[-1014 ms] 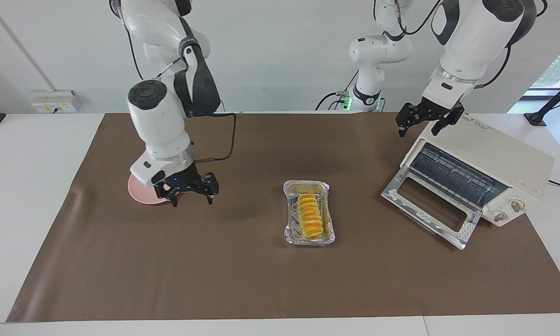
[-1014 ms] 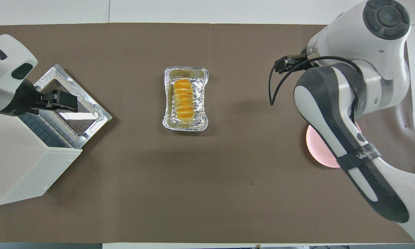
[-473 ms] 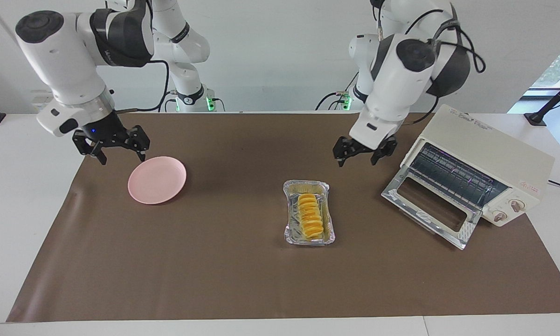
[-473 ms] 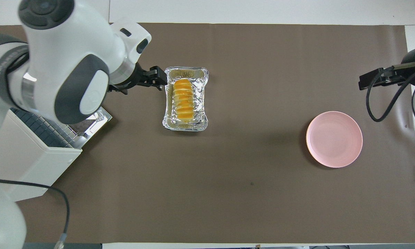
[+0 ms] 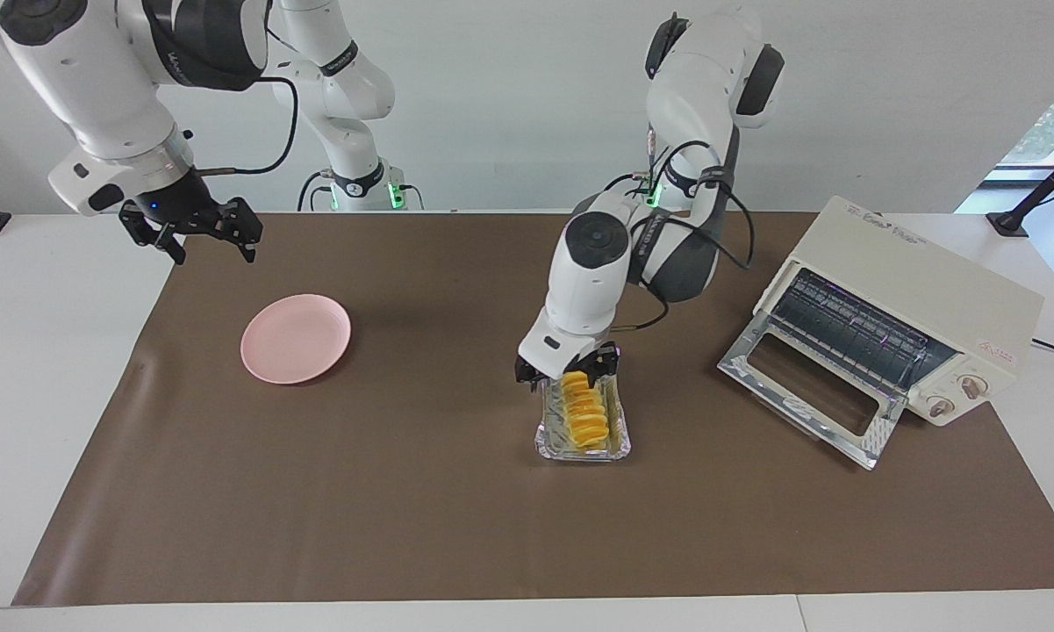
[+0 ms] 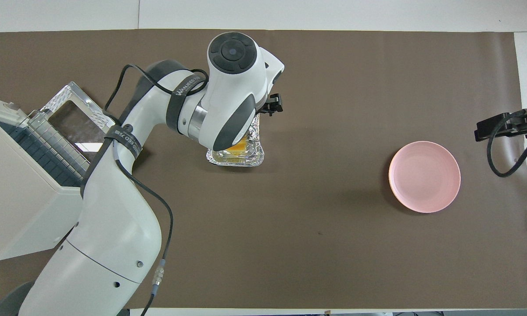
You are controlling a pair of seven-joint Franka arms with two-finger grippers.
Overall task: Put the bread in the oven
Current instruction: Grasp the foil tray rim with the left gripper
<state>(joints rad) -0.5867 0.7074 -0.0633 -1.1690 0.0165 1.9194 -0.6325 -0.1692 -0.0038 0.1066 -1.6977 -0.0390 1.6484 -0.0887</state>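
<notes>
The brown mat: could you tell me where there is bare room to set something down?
The brown mat is bare between the pink plate and the foil tray, and all along its edge farthest from the robots. It is crowded at the tray, where the left end effector is coming down above the bread, and at the oven, whose open door lies on the mat.

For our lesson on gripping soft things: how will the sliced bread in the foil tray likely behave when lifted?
The bread looks ridged into slices, so it may sag or split if gripped at one end. It probably squashes easily. The thin crinkled foil tray seems light and could lift along with it.
</notes>
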